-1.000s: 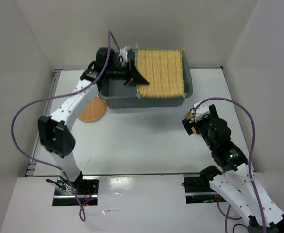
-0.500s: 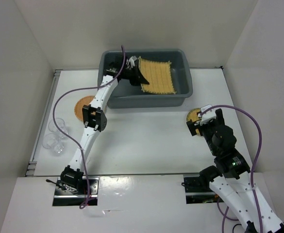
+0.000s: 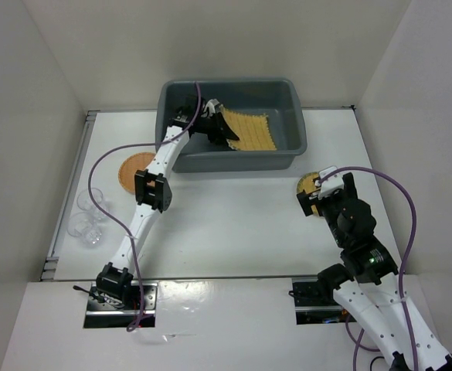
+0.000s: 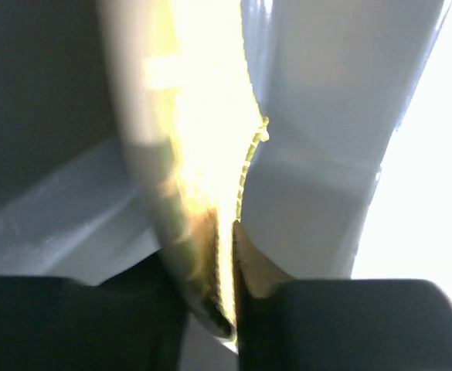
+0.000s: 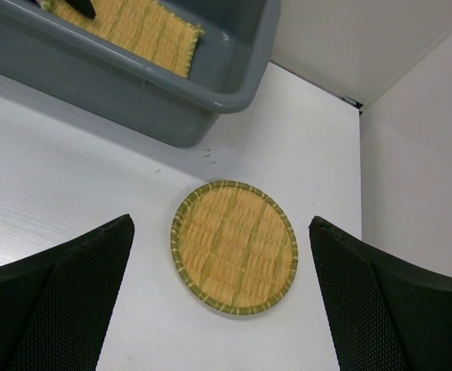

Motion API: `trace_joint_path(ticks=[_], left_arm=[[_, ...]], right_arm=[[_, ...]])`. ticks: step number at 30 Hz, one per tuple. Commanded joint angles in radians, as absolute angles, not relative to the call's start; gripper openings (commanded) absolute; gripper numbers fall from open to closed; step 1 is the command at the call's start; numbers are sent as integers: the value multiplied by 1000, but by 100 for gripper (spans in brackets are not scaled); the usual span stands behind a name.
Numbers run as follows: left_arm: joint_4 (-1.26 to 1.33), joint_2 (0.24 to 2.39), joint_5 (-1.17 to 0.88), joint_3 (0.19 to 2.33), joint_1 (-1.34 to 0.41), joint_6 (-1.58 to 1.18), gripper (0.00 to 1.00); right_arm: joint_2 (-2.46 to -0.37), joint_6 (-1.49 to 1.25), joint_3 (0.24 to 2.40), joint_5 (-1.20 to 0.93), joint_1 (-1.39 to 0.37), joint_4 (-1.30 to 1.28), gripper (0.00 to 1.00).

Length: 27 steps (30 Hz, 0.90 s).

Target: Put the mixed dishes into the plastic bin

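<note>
The grey-blue plastic bin (image 3: 297, 131) stands at the back of the table. My left gripper (image 3: 214, 124) reaches inside it, opening to let go of the edge of the square yellow mat (image 3: 249, 131), which lies tilted in the bin; the mat's edge (image 4: 214, 193) shows between the fingers in the left wrist view. My right gripper (image 3: 318, 189) is open above the round yellow disc (image 5: 234, 246), which lies flat on the table between the fingers without touching them. The round orange-brown disc (image 3: 133, 170) lies on the table left of the bin.
Clear plastic cups (image 3: 86, 216) stand at the table's left edge. White walls enclose the table on three sides. The bin's near right corner (image 5: 233, 97) lies just beyond the yellow disc.
My left arm has carried the square mat from above the bin's rim down into the bin and tilted it lower. My right gripper has stayed over the yellow disc.
</note>
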State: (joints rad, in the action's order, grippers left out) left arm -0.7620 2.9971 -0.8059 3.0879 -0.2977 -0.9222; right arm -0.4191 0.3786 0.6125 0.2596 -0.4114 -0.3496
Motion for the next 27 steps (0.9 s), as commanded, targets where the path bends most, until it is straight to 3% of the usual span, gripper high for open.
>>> trace_joint_path(ticks=[1,7,8,13,17,21,22,23,25,27], left_arm=[[-666,3026,-896,3139,-307,-942,33],[-643,3027,-928,3139,-307,-942,72],[-643,3014,-928,3139,-307,-942,100],[-669,2906,-836,3139,-278,-898,100],[-822,2752,-600,3139,-244,-763,100],[-964,2495,-207,3139,-291,-560,100],[-997,2461,15,3139,-307,-528,100],[-1044,2438,94,3139,-334,-462,100],[-1090,2422,169,3139,-334,-420,100],[-1185,2433,118,3139,-299,-466,100]], right_arm=[[-434,371,621,262,-407,-291,98],[-443,371,621,236,-407,-311,98],[-452,371,621,236,-407,-311,98],[-474,361,621,253,-407,-311,98],[-567,298,649,392,-407,-299,98],[-725,279,814,258,-380,-484,98],[-757,279,854,246,-359,-514,98],[-784,266,920,245,-347,-514,98],[-874,265,992,192,-293,-564,98],[-938,265,1095,114,-157,-597,98]])
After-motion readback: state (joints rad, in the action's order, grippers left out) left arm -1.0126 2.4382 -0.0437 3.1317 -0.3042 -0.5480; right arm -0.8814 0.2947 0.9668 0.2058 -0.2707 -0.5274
